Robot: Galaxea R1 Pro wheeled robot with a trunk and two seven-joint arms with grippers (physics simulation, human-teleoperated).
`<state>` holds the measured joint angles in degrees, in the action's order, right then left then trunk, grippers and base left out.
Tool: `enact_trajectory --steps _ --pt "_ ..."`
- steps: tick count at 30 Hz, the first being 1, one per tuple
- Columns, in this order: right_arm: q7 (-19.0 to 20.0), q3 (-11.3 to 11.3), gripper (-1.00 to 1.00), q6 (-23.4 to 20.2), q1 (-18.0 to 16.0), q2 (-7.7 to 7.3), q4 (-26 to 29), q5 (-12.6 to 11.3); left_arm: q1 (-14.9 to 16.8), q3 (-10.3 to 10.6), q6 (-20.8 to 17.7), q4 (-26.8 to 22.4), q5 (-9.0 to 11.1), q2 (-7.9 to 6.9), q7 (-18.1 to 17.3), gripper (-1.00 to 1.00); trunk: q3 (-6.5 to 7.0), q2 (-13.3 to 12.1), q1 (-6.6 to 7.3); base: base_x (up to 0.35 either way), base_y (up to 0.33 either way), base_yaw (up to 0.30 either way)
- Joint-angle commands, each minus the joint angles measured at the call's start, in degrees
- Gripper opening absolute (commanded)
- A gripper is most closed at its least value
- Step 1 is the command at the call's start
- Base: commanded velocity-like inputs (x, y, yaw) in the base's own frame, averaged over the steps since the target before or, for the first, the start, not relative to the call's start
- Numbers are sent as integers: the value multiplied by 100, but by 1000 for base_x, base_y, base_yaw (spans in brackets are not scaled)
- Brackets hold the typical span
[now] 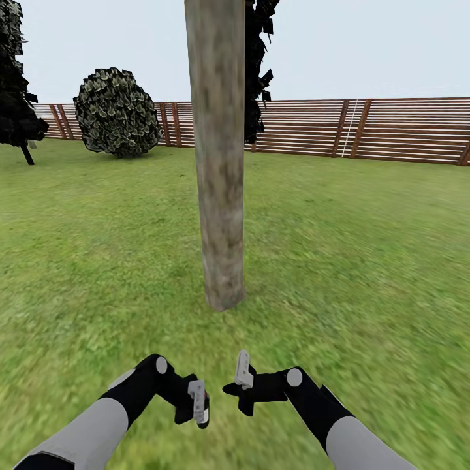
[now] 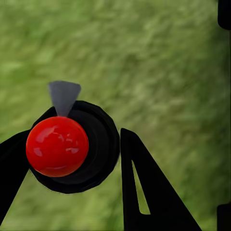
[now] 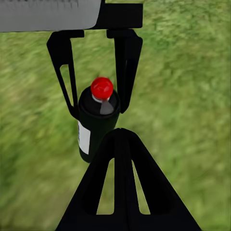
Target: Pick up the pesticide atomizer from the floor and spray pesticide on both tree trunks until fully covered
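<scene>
Head view: tree trunk (image 1: 219, 153) stands upright on the lawn (image 1: 365, 261), straight ahead of both arms, near but apart from them. Slatted wooden fence (image 1: 391, 127) runs along the lawn's far edge; a round bush (image 1: 117, 112) and a dark conifer (image 1: 16, 78) sit by its far left corner. Left gripper (image 1: 198, 403) low over the grass, closed around the black atomizer (image 1: 203, 410), little of which shows here. Right gripper (image 1: 243, 373) just beside it, not touching; can't tell its finger gap from this angle.

Left wrist view: atomizer (image 2: 72, 151) seen top-down, red cap (image 2: 57, 146) and grey nozzle (image 2: 64, 96), pinched between the black fingers (image 2: 144, 192), grass below.

Right wrist view: left gripper (image 3: 96, 72) clamps the atomizer (image 3: 96, 127) on both sides, bottle upright, white label (image 3: 83, 137) on one side. Right finger (image 3: 120, 187) in the foreground holds nothing; spread unclear.
</scene>
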<state>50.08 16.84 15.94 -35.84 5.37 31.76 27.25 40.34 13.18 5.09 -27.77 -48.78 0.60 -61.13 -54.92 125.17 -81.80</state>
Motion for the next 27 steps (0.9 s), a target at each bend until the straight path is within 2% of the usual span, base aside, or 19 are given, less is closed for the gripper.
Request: enact_trajectory --steps 1,7,13,17,23,27 --pt "1 -6 -100 32 -2 1 6 52 2 -3 53 -7 -45 5 -8 -100 -5 2 1 0 0 0" --pt "-5 -6 -100 35 -2 0 6 52 0 -15 45 0 -24 31 -19 -100 -5 2 1 0 0 0" --pt "-7 -6 -100 40 -2 0 -2 52 3 -1 53 -3 243 33 -101 -100 -5 2 1 0 0 0" --pt "-7 -6 -100 40 -2 -8 -3 52 8 -6 47 -8 274 36 -243 -100 -5 2 1 0 0 0" --pt "-7 -6 -100 40 -2 -9 -3 52 9 -8 33 -9 289 52 -260 -100 -5 2 1 0 0 0" --pt "-7 -6 -100 40 -2 -9 -3 52 9 -8 23 -9 469 97 -259 -100 -5 2 1 0 0 0"
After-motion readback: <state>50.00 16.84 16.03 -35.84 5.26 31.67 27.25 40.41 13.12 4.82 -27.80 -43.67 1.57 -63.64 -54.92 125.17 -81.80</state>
